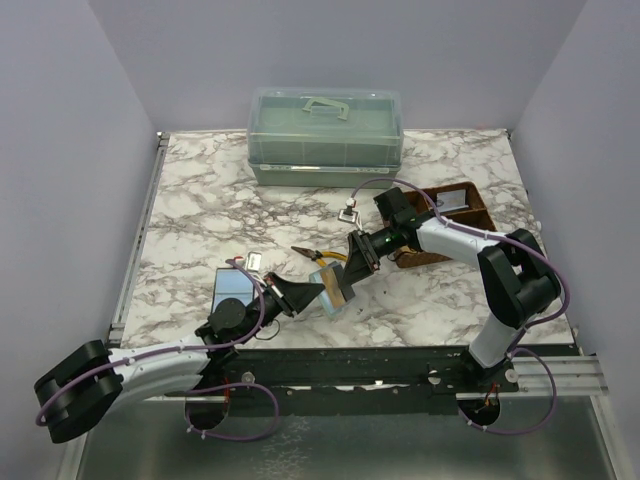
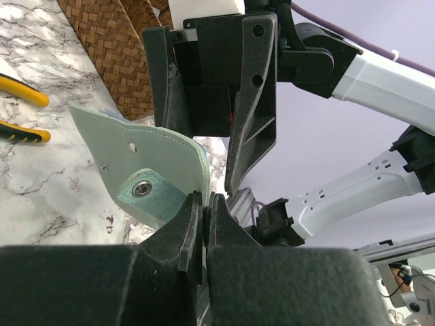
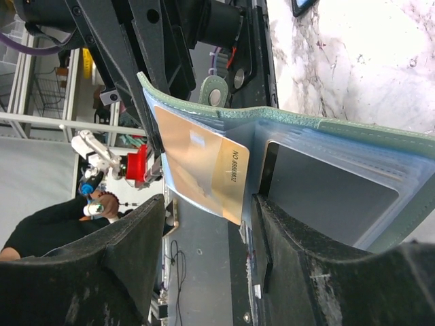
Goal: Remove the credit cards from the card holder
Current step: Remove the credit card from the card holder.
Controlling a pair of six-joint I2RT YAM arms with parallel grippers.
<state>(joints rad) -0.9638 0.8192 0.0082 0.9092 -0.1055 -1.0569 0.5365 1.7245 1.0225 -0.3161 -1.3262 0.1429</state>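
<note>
My left pincer (image 2: 206, 200) is pressed together on the snap flap of the pale teal-blue two-panel card holder (image 2: 160, 159), holding it above the marbled tabletop (image 2: 41, 170). A tan rectangular credit card (image 3: 197, 163) juts partway from its pocket, between the spread jaws of my right pincer (image 3: 207, 217). I judge this card is not yet out, and I cannot tell whether the other pockets hold more.

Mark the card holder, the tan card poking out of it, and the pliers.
card holder (image 3: 326, 183), right wrist view, on its clear inner pocket.
tan card (image 3: 197, 163), right wrist view, on its exposed face.
pliers (image 2: 24, 92), left wrist view, on the upper yellow handle.
</note>
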